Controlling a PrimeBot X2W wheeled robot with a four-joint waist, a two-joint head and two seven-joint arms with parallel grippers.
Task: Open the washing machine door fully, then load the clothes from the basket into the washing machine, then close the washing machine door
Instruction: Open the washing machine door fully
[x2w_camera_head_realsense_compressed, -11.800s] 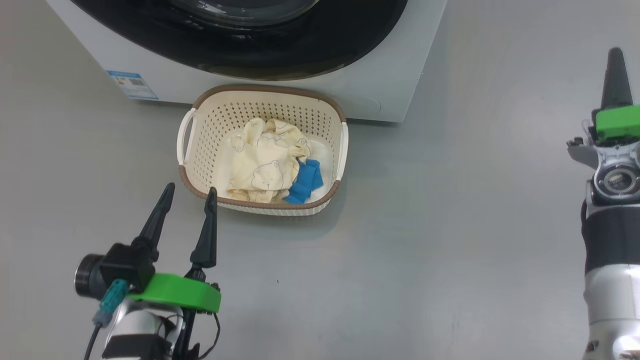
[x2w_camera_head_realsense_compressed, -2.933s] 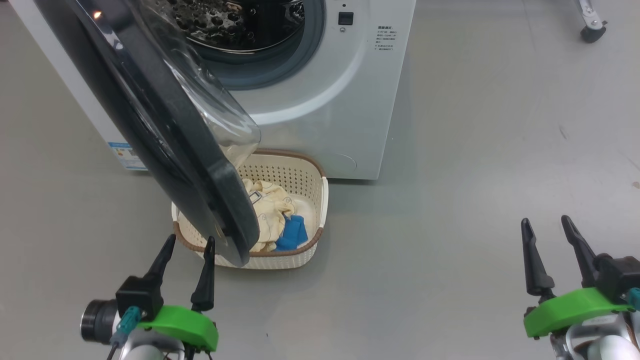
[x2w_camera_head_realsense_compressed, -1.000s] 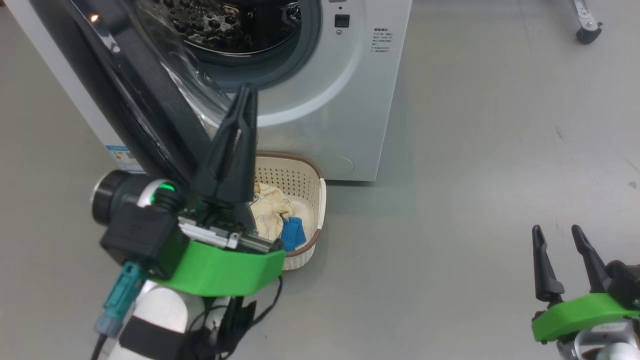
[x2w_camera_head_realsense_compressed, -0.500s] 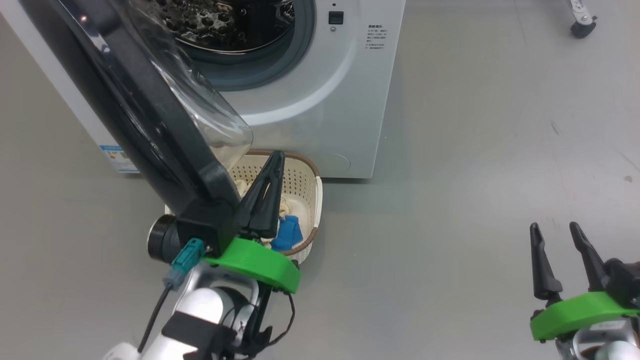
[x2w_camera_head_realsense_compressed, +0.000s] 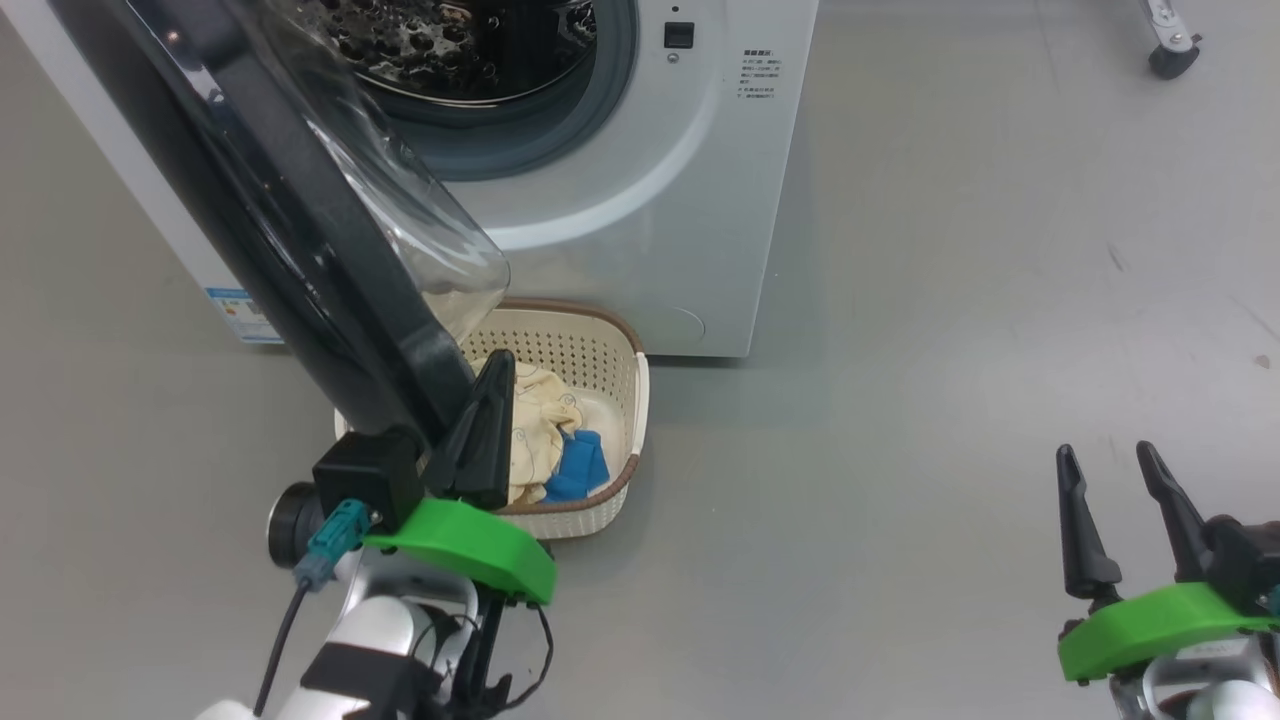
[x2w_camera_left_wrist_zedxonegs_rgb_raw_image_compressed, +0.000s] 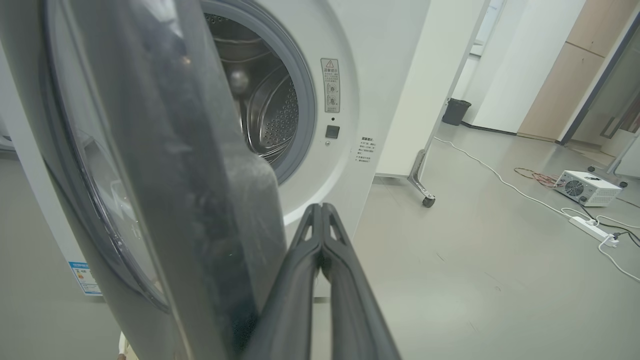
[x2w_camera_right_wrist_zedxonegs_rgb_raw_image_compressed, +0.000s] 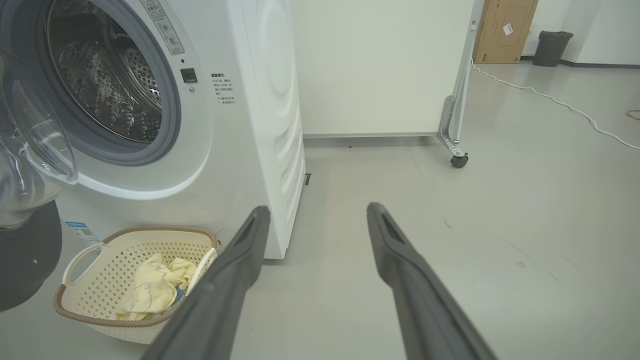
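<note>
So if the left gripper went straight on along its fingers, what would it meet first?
Probably the white front of the washing machine, just below the drum opening. The shut left gripper lies close beside the washing machine door, so it might graze that edge.

The grey floor (x2w_camera_head_realsense_compressed: 900, 400) is smooth and faintly scuffed. The washing machine (x2w_camera_head_realsense_compressed: 640, 200) stands on it ahead of both hands. The basket (x2w_camera_head_realsense_compressed: 570, 345) sits on the floor just in front of the machine, low down below the tips of the left hand (x2w_camera_head_realsense_compressed: 495, 365) and well to the left of the right hand (x2w_camera_head_realsense_compressed: 1103, 450). Farther ahead of the right hand, a white panel's castor (x2w_camera_right_wrist_zedxonegs_rgb_raw_image_compressed: 459, 160) rests on the floor. A white cable (x2w_camera_right_wrist_zedxonegs_rgb_raw_image_compressed: 550, 100) trails past it, and a dark bin (x2w_camera_right_wrist_zedxonegs_rgb_raw_image_compressed: 550, 47) stands farther back. Off to the left hand's right, a small white box (x2w_camera_left_wrist_zedxonegs_rgb_raw_image_compressed: 587, 186) and a power strip (x2w_camera_left_wrist_zedxonegs_rgb_raw_image_compressed: 592, 227) lie on the floor.
</note>
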